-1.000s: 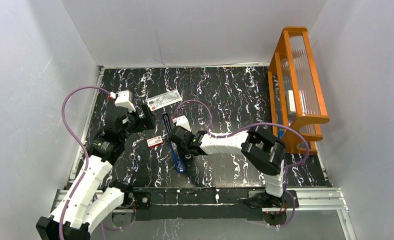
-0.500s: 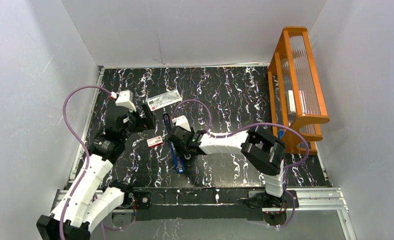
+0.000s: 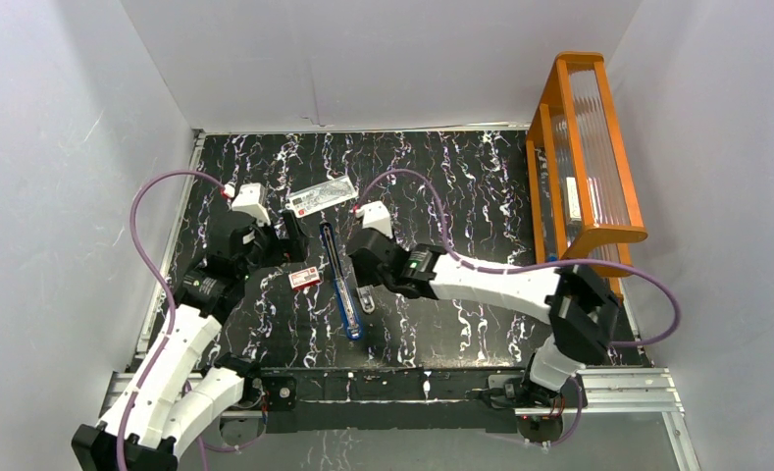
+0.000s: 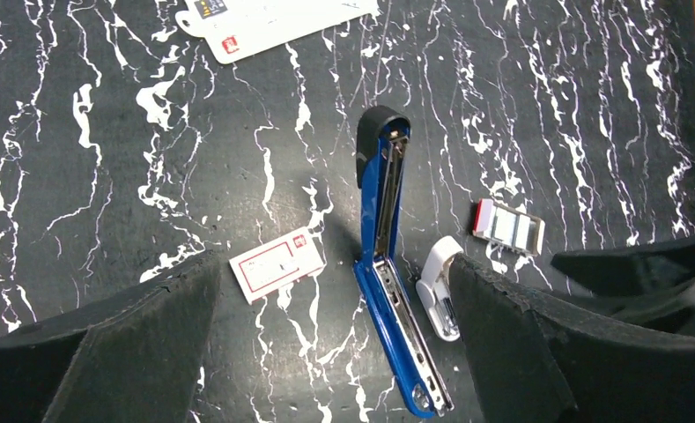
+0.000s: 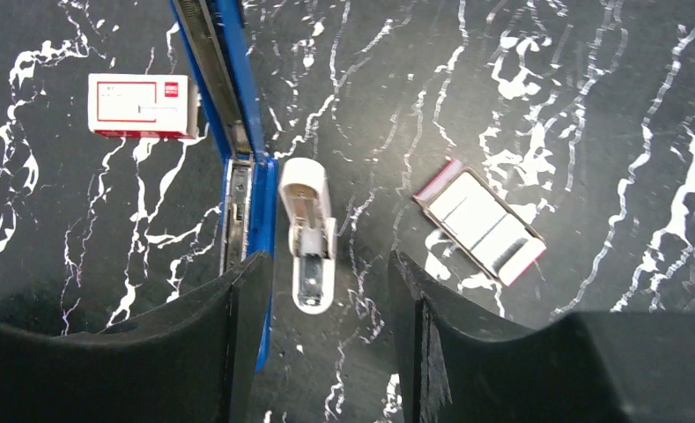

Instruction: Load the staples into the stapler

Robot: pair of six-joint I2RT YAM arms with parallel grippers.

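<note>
The blue stapler lies opened flat on the black marbled table, its silver rail showing; it also shows in the left wrist view and the right wrist view. The red-and-white box sleeve lies left of it, seen too in the left wrist view. The tray with silvery staples lies right of it, also in the left wrist view. My right gripper is open above a small white plastic piece. My left gripper is open and empty above the sleeve and stapler.
The small white plastic piece with a metal insert lies just right of the stapler. A flat clear packet with a white-and-red label lies at the back. An orange wooden rack stands at the right edge.
My right arm has stretched out and its gripper has risen well above the table. The white piece now lies in the open beside the stapler. The left arm shifted slightly.
</note>
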